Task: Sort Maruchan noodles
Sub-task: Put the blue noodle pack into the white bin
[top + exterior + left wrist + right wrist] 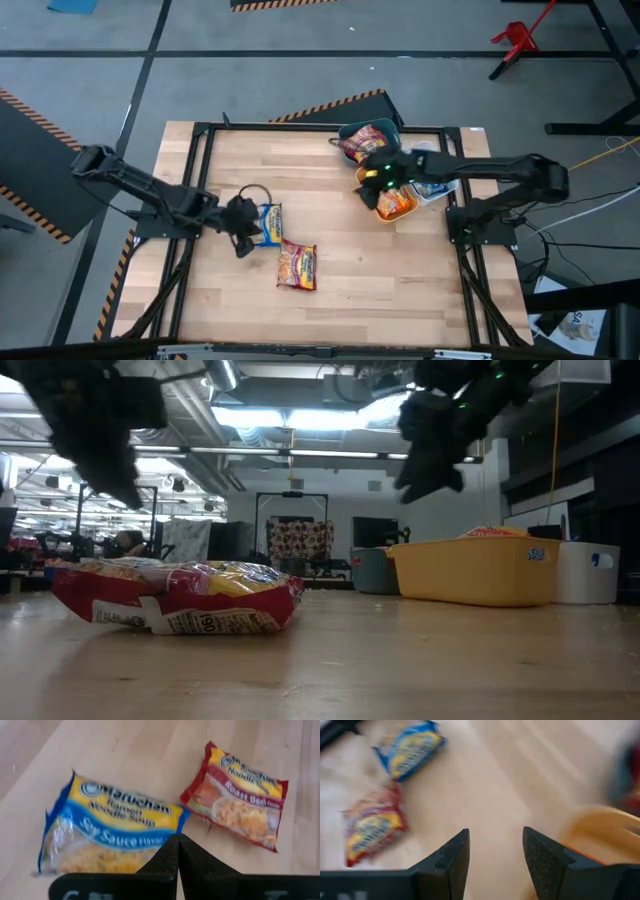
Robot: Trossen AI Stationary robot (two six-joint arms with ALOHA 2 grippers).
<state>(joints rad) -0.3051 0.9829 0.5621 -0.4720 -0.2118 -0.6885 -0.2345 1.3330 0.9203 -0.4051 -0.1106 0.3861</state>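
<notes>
A blue-and-yellow noodle packet (268, 224) (110, 830) lies flat on the table. A dark red packet (298, 265) (240, 795) (180, 595) lies flat just nearer the near edge. My left gripper (243, 215) (177, 852) is shut and hovers at the blue packet's left edge, raised off the table (95, 430). My right gripper (372, 180) (495, 855) is open and held high (435, 440) beside the yellow bin (393, 203), which holds orange packets. Both loose packets, the blue-and-yellow packet (410, 747) and the dark red packet (372, 827), show far off in the right wrist view.
A teal bin (370, 140) with dark red packets stands at the far edge. A white bin (435, 188) with a blue packet sits right of the yellow bin (475, 570). Bare wood spreads over the table's middle and near side (380, 280).
</notes>
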